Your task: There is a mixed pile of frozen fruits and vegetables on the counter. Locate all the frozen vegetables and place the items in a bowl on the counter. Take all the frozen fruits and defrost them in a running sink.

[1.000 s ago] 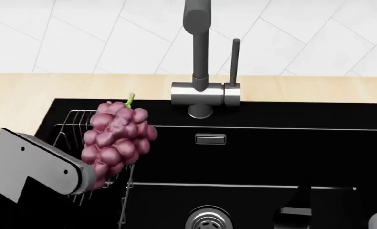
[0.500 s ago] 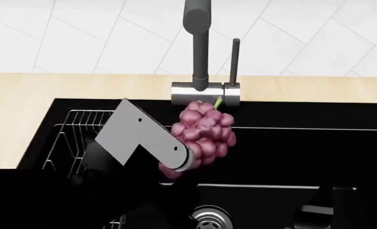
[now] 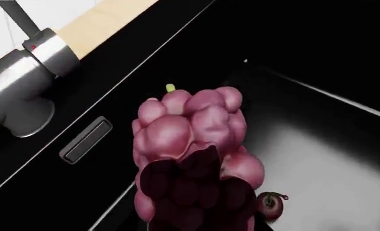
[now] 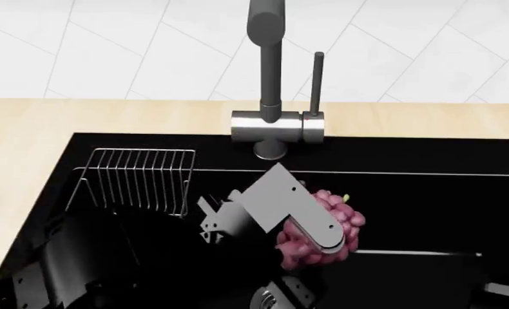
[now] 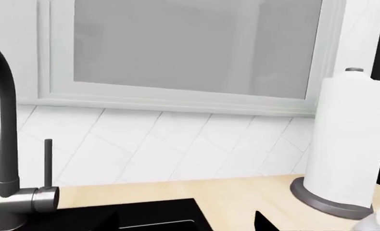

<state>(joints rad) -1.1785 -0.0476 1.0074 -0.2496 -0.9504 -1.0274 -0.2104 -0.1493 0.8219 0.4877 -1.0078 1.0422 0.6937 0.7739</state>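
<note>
While the left gripper (image 4: 323, 239) clamps the purple-red grape bunch (image 4: 319, 232) above the black rectangular sink (image 4: 426, 206), a small dark red cherry (image 3: 270, 204) lies inside; right gripper empty

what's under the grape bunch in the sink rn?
Below the grape bunch, held by the left gripper, the left wrist view shows the black sink floor and a small dark red cherry. The bunch and gripper hide whatever lies directly beneath.
</note>
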